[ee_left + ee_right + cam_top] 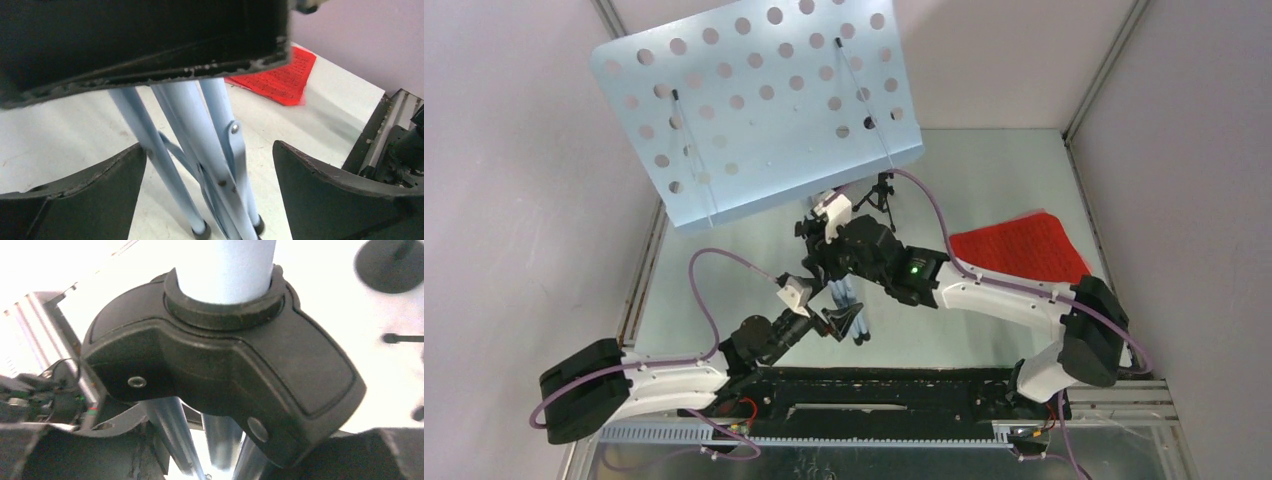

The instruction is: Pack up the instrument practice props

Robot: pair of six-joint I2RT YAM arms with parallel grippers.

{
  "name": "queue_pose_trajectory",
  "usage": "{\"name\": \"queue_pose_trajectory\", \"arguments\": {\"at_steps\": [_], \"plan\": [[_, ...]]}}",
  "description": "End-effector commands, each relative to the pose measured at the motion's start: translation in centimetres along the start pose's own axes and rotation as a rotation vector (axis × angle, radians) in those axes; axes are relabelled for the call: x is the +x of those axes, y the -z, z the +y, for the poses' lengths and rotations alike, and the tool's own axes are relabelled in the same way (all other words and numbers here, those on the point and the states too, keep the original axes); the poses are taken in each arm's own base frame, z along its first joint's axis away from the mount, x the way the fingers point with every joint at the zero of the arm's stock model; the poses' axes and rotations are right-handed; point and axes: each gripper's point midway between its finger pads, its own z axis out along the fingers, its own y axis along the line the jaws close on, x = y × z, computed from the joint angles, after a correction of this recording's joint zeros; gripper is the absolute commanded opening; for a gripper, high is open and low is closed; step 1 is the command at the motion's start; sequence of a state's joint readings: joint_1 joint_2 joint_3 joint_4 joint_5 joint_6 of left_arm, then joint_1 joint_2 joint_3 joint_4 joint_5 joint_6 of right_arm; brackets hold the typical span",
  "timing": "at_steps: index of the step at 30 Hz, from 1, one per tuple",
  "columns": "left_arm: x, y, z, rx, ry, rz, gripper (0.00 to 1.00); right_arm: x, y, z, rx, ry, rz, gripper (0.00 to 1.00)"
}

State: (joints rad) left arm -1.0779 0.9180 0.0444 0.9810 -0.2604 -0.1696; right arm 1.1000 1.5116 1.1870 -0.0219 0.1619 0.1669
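1. Pale blue perforated music desk (754, 105): flat sheet, round holes, tilted, raised over the far table.
2. Right arm (1004, 290) stretched leftward; right gripper (826, 243) at the black moulded collar (225, 365), holding it.
3. Red cloth: flat, far right.
4. Blue-grey tripod (200, 145): smooth tube legs folded together, mid-table.
5. Left gripper (842, 320): fingers wide, flanking the legs, apart from them.
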Motion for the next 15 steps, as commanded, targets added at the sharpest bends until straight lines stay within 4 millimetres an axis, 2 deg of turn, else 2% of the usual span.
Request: {"name": "queue_pose_trajectory", "arguments": {"at_steps": [1,3,7,9,11,15], "plan": [[0.2,0.3,1.1,-0.065,0.044,-0.03,0.96,-10.2,2.6,8.5,-0.369,-0.095,-0.234,0.0],[0.5,0.2,1.5,-0.09,0.06,-0.022,0.88,-9.8,2.3,9.0,-0.39,-0.089,-0.211,0.0],[1.6,0.3,1.3,-0.089,0.111,0.011,0.6,-9.4,1.3,9.5,-0.41,-0.064,-0.176,0.0],[1.9,0.3,1.0,-0.087,0.164,0.019,0.49,-9.0,0.4,9.8,-0.416,-0.043,-0.137,0.0],[2.8,1.1,1.2,-0.091,0.205,0.038,0.38,-8.2,-0.7,10.1,-0.417,-0.023,-0.08,0.0],[3.0,2.6,1.8,-0.111,0.263,0.013,0.18,-6.9,-3.1,10.4,-0.41,0.021,0.012,0.0]]}}
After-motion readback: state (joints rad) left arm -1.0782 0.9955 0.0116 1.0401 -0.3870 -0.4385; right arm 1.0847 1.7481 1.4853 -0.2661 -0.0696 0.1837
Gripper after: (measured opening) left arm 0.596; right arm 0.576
